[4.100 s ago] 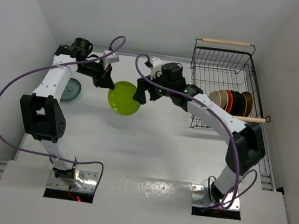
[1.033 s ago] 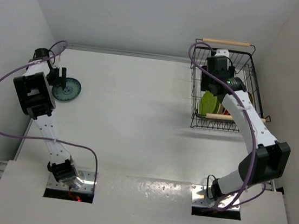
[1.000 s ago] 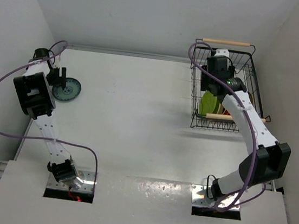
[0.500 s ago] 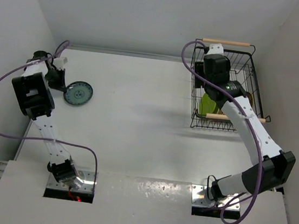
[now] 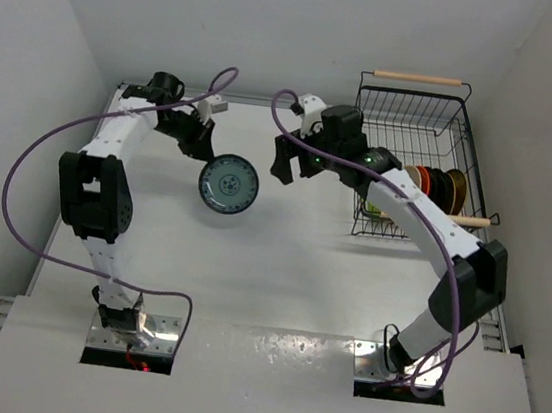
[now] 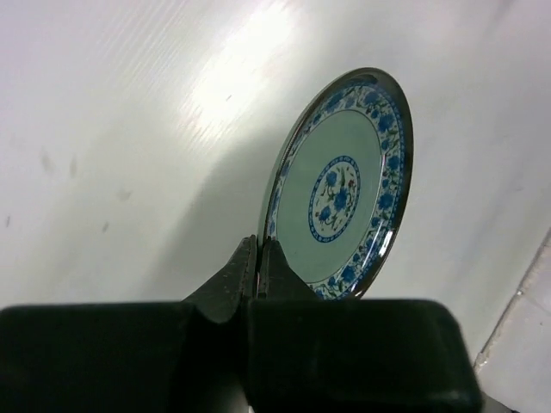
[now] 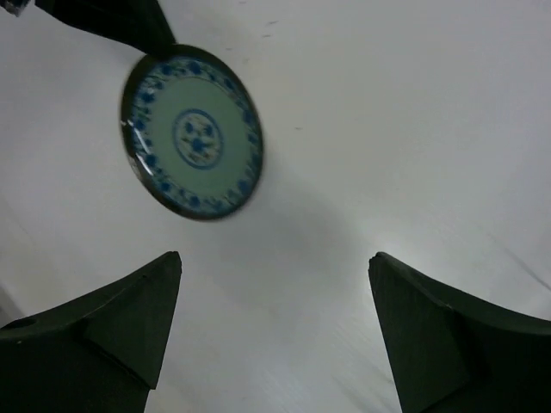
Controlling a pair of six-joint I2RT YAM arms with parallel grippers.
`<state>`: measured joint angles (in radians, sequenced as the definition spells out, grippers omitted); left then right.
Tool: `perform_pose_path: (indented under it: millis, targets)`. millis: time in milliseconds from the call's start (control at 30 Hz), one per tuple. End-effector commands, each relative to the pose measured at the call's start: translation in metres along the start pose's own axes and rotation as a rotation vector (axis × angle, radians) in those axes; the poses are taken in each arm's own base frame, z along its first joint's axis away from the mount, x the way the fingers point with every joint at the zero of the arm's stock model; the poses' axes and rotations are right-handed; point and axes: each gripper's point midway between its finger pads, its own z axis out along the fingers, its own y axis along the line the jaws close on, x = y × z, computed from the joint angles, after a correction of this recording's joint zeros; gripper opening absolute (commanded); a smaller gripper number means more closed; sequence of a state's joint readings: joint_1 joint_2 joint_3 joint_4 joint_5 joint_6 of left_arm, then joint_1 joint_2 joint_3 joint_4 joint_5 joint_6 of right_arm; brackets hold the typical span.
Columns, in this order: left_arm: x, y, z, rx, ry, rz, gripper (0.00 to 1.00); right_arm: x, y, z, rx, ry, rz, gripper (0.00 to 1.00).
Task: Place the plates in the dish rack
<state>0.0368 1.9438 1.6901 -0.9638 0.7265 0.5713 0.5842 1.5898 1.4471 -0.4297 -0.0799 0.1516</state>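
My left gripper (image 5: 205,154) is shut on the rim of the teal patterned plate (image 5: 229,185) and holds it above the middle of the table. The plate also shows in the left wrist view (image 6: 342,194), pinched at its lower edge, and in the right wrist view (image 7: 193,132). My right gripper (image 5: 282,159) is open and empty, just right of the plate; its fingers (image 7: 129,314) stand wide apart. The dish rack (image 5: 412,163) stands at the back right with several plates (image 5: 429,188) upright in it, the lime green one (image 5: 374,211) at the left end.
White walls close in the table at the left, back and right. Purple cables loop over both arms. The rack's wooden handles (image 5: 418,78) lie at its far and near ends.
My left gripper has lifted the teal plate from the far left of the table and carried it toward the middle. My right gripper has left the rack and swung left toward the plate.
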Motion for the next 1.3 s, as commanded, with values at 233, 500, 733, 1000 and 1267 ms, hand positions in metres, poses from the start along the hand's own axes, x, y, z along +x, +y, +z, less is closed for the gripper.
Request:
perform_pose_path:
  millis: [233,500,733,1000,1267]
  targets:
    - [-0.058,-0.103,-0.038,0.275,-0.183,0.234,0.0,0.002,0.059,0.062,-0.38,-0.034,0.26,0.85]
    - [-0.071,-0.117,-0.049,0.32,-0.23,0.232,0.0,0.002,0.08,0.073,-0.532,-0.039,0.375,0.31]
    - [-0.083,-0.065,-0.05,0.027,-0.162,0.123,0.54,-0.025,0.046,0.054,-0.324,-0.114,0.339,0.0]
    - [-0.07,0.075,-0.128,-0.772,-0.096,-0.163,1.0,-0.06,-0.12,-0.066,0.631,-0.253,0.21,0.0]
    - [-0.054,0.084,-0.127,-0.82,-0.047,-0.198,1.0,-0.018,-0.21,-0.152,1.195,-0.087,0.105,0.0]
